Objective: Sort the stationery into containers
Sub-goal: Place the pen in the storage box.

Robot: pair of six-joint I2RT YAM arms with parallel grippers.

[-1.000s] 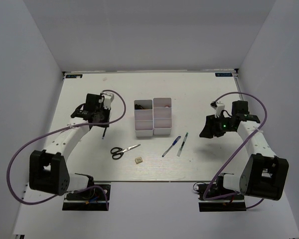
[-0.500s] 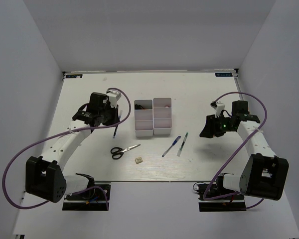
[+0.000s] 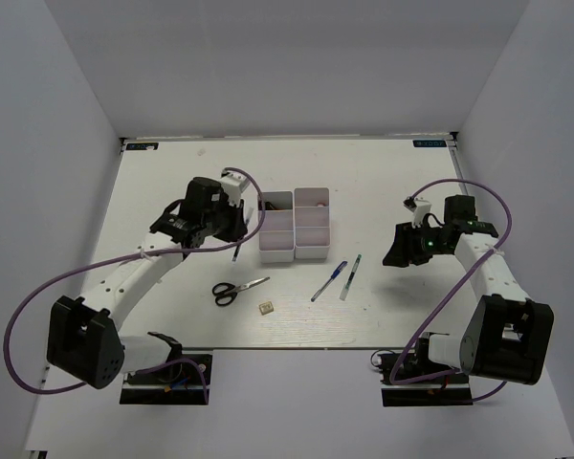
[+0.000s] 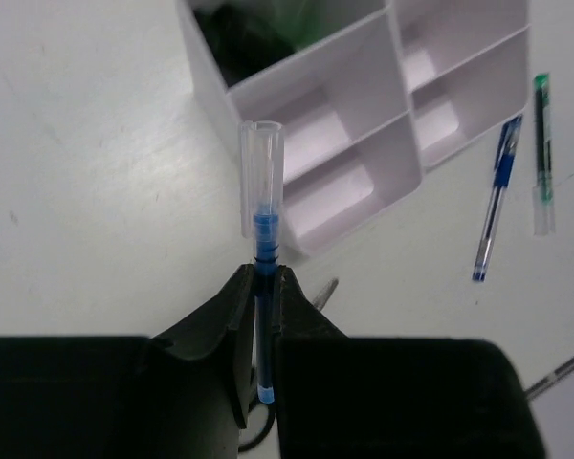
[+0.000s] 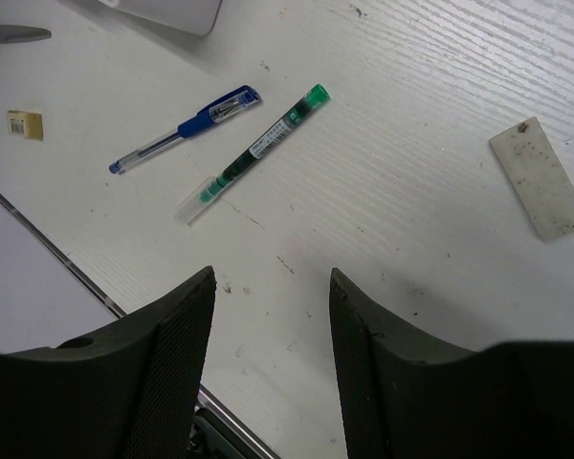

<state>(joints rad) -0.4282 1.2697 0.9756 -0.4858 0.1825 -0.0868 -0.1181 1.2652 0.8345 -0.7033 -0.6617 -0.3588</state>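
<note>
My left gripper (image 3: 230, 229) is shut on a blue pen with a clear cap (image 4: 261, 206) and holds it above the table just left of the white containers (image 3: 294, 226). In the left wrist view the gripper (image 4: 258, 275) points the pen at the bins' near corner (image 4: 364, 115). A dark item lies in the back-left compartment (image 4: 253, 38). Black-handled scissors (image 3: 237, 290), a beige block (image 3: 266, 308), another blue pen (image 3: 329, 281) and a green-tipped slim pen (image 3: 350, 276) lie in front of the bins. My right gripper (image 3: 399, 251) is open and empty above the table (image 5: 271, 279).
A white eraser (image 5: 540, 177) lies to the right in the right wrist view. The blue pen (image 5: 185, 127), green-tipped pen (image 5: 253, 151) and beige block (image 5: 24, 123) show ahead of the right fingers. The table's near edge (image 5: 67, 273) runs close below them.
My left arm has moved right, carrying the pen from the table's left part to beside the bins. The right arm has not moved.
</note>
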